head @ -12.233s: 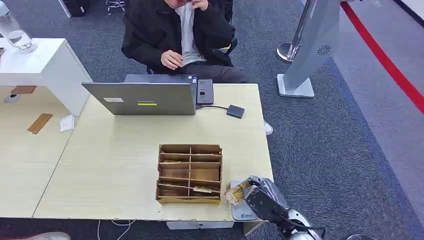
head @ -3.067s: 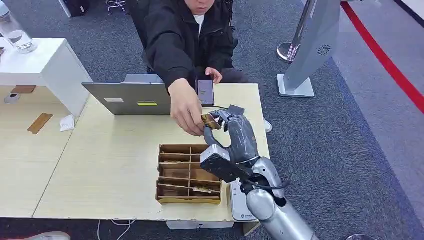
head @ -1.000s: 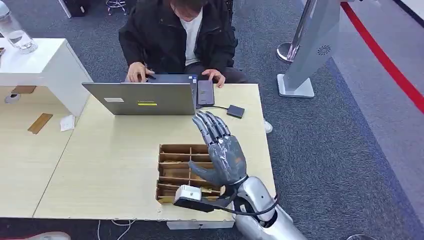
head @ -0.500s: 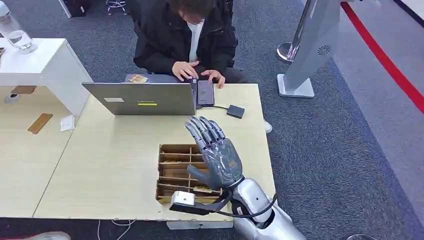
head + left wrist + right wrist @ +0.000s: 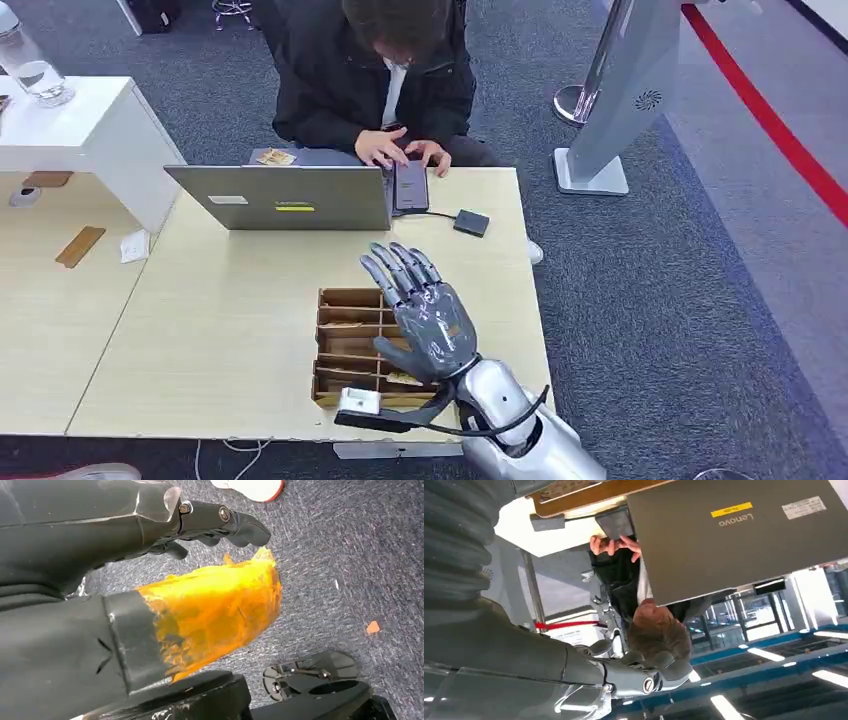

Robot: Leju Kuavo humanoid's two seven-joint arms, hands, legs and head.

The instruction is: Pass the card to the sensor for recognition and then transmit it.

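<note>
My right hand (image 5: 430, 320) hovers open over the wooden organiser (image 5: 345, 345), fingers spread and pointing away from me, with nothing in it. In the right wrist view its fingers (image 5: 644, 672) stretch toward the laptop lid (image 5: 744, 535) and the person behind it. A patterned card (image 5: 275, 156) lies behind the laptop (image 5: 285, 197), near the person. Another card (image 5: 405, 379) sits in a front slot of the organiser. My left hand (image 5: 150, 605) hangs over the carpet, fingers apart and holding nothing, its thumb wrapped in orange tape.
A person sits across the table, both hands at a dark phone (image 5: 410, 185). A small dark box (image 5: 471, 222) on a cable lies to the right of the laptop. A white cabinet (image 5: 90, 130) stands at the left and a grey stand (image 5: 620, 100) at the right.
The person took the card from my right hand and laid it behind the laptop. My hand, now bare, has drawn back toward me over the organiser. The person's hand moved to the phone.
</note>
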